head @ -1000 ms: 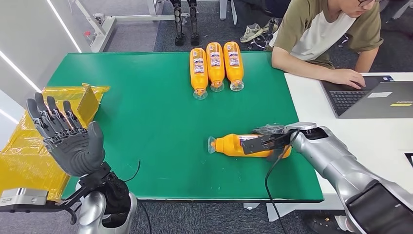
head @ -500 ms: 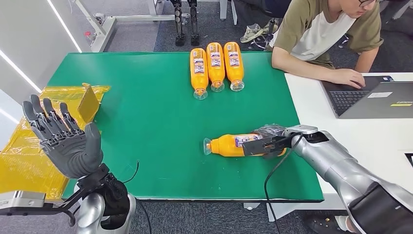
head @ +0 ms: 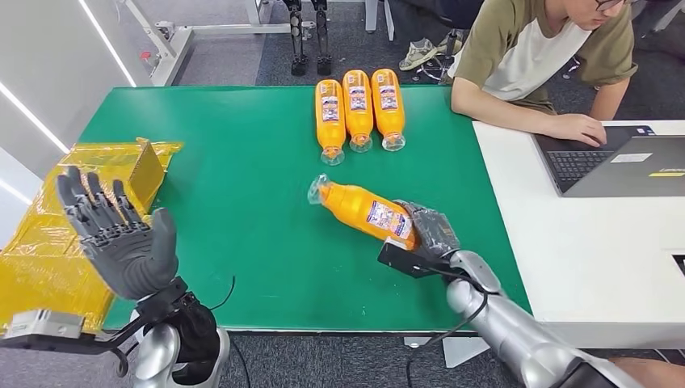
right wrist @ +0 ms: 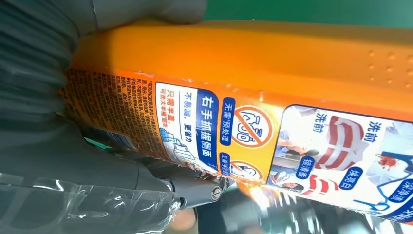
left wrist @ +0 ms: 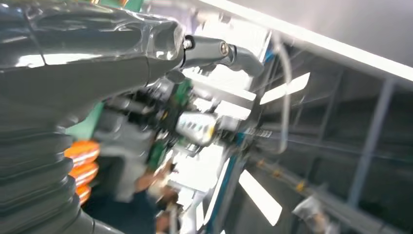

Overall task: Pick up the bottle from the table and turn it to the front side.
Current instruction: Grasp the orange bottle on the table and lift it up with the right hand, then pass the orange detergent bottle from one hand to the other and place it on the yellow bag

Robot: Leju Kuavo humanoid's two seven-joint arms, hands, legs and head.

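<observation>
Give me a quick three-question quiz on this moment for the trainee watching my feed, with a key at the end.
1. True or false: the right hand holds the orange bottle by its base end, with the cap end pointing away from the robot.
2. How many other orange bottles lie in the row at the far side of the green table?
3. Multiple choice: the left hand is A) pressing on the held bottle, B) raised with fingers spread and holding nothing, C) gripping the yellow bag.

Key: 1 true; 2 three; 3 B.
</observation>
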